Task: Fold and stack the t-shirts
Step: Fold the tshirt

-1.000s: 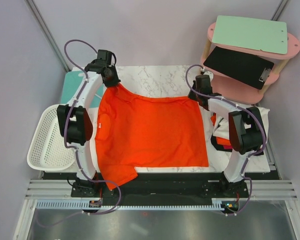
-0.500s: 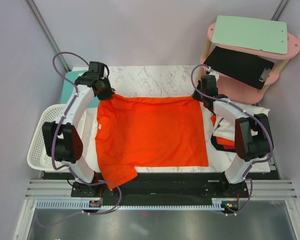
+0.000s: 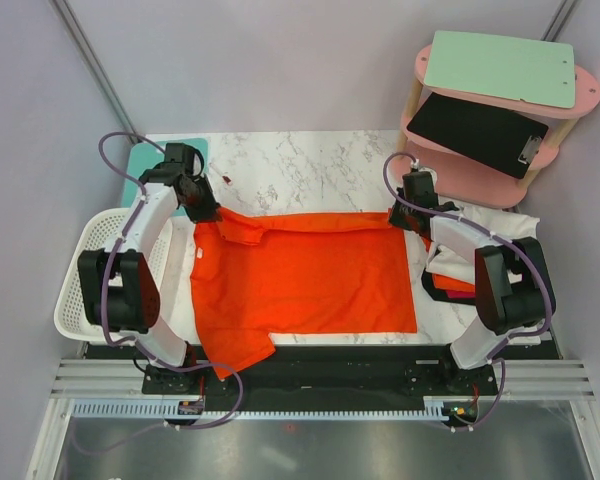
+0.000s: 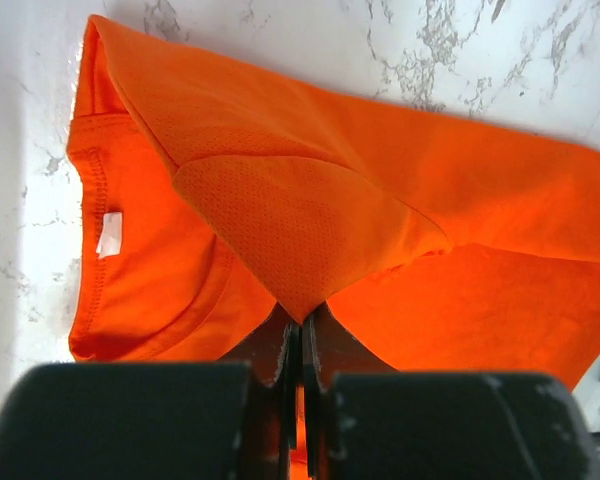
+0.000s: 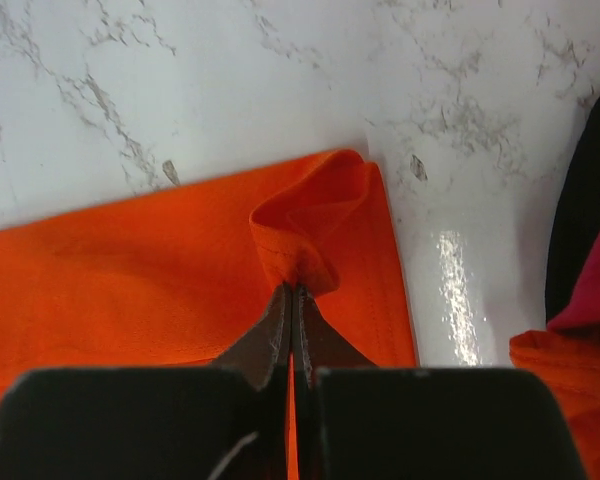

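Observation:
One orange-red t-shirt [image 3: 305, 275] lies spread on the marble table [image 3: 300, 165], with one sleeve [image 3: 235, 350] draped over the near edge. My left gripper [image 3: 204, 212] is shut on the shirt's far left corner, and a peak of cloth [image 4: 300, 230] rises from its jaws [image 4: 302, 322]. My right gripper [image 3: 397, 220] is shut on the far right corner, where a small fold of hem [image 5: 305, 235] is pinched at its tips [image 5: 294, 292]. The far edge is folded a little over the body of the shirt. More orange-red cloth [image 3: 442, 283] lies bunched at the right, under the right arm.
A white latticed basket [image 3: 92, 290] stands off the table's left side. A teal mat [image 3: 138, 168] lies at the far left corner. A white sheet [image 3: 510, 225] sits at the right, below a pink shelf [image 3: 480, 175] that holds a green board and a black clipboard.
Both grippers have drawn back towards the near edge with the shirt's far corners. The far edge has come nearer, and more bare marble shows behind it. The left gripper has also shifted left.

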You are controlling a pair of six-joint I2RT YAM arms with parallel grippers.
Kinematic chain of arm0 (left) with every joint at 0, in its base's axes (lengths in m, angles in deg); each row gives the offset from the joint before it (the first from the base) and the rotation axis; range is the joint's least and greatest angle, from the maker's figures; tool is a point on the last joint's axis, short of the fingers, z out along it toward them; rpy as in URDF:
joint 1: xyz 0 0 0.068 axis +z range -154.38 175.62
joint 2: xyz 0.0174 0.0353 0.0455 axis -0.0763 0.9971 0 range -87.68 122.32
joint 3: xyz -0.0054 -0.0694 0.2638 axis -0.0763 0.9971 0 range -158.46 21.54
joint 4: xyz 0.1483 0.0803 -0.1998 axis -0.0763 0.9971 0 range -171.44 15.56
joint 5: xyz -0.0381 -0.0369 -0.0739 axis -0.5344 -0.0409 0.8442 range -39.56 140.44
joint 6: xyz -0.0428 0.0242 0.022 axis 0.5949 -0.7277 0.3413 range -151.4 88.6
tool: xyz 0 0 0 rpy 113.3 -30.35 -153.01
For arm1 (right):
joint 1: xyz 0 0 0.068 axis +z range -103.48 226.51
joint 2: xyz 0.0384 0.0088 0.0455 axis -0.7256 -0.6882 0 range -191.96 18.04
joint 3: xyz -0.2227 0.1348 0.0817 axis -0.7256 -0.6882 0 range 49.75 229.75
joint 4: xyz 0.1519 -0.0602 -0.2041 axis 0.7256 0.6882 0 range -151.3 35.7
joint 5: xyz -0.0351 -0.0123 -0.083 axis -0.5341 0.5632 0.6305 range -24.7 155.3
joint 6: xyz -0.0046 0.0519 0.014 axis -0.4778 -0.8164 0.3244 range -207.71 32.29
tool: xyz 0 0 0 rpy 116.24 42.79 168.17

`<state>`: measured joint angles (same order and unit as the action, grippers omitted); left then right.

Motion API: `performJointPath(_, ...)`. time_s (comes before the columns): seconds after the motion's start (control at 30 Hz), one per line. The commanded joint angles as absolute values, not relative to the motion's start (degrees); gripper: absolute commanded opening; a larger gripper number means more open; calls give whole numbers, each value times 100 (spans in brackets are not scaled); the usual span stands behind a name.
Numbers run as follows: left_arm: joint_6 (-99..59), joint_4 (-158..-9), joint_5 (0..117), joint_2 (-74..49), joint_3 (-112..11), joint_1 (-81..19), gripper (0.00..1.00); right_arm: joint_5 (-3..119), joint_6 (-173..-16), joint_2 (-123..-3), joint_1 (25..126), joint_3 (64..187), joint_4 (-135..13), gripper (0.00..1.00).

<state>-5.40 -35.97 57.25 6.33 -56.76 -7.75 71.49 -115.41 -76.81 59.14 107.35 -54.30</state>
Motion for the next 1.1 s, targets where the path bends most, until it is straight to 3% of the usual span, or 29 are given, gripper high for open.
performJointPath(0.0,-538,-3600,6160,337,-5598,-710,2,7101,-11442,-7460,5917,10530,-5278,0)
performJointPath(0.4,-583,-3389,6416,-558,-4439,-666,2,7365,-11442,-7548,5996,10292,-5128,0)
performJointPath(0.63,-547,-3100,5617,-1122,-3806,-666,2,7417,-11451,-7680,6058,10362,-5102,0)
performJointPath(0.67,-547,-2943,5546,-1122,-3814,-666,28,7409,-11460,-7680,6075,10362,-5085,0)
performJointPath(0.7,-556,-2924,5510,-1165,-3814,-666,36,7382,-11443,-7662,6084,10362,-5058,2)
performJointPath(0.73,-530,-2924,5493,-1209,-3814,-666,59,7373,-11425,-7645,6102,10388,-5023,3)
performJointPath(0.77,-521,-2924,5423,-1349,-3840,-675,99,7391,-11416,-7627,6128,10397,-4997,3)
performJointPath(0.93,-494,-3002,5158,-1553,-4278,-710,100,7497,-11381,-7407,6198,10450,-4839,8)
performJointPath(1.07,-591,-3073,5062,-1062,-4657,-789,100,7522,-11311,-7416,6207,10608,-4566,51)
